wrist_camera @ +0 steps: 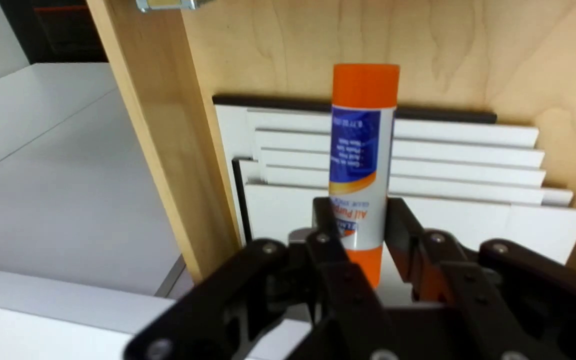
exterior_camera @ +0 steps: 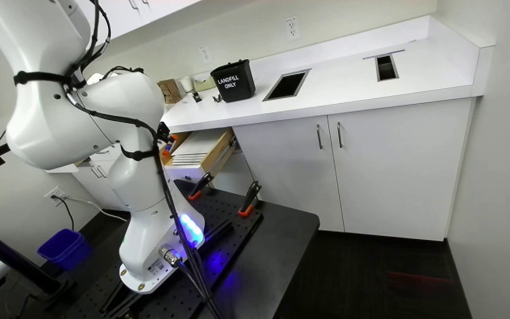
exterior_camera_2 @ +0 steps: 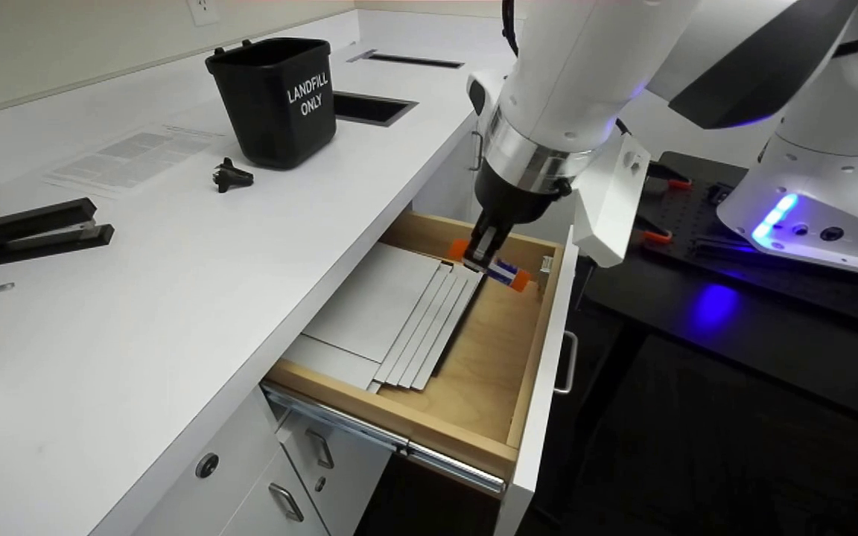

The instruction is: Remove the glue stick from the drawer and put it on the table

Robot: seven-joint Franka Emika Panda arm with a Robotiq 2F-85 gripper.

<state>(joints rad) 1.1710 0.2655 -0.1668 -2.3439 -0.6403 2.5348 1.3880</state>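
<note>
The glue stick is white and blue with orange ends. My gripper is shut on it near one end, with a finger on each side. In both exterior views the glue stick is over the open drawer, near one wooden side wall. It is above the flat white boards; its exact height is hard to tell. The gripper points down into the drawer space; the arm partly hides it in an exterior view. The white countertop is beside the drawer.
Several white boards lie in the drawer. On the countertop stand a black bin, a stapler, a staple remover and papers. A dark inset is behind the bin. The drawer's wooden side wall rises near the gripper.
</note>
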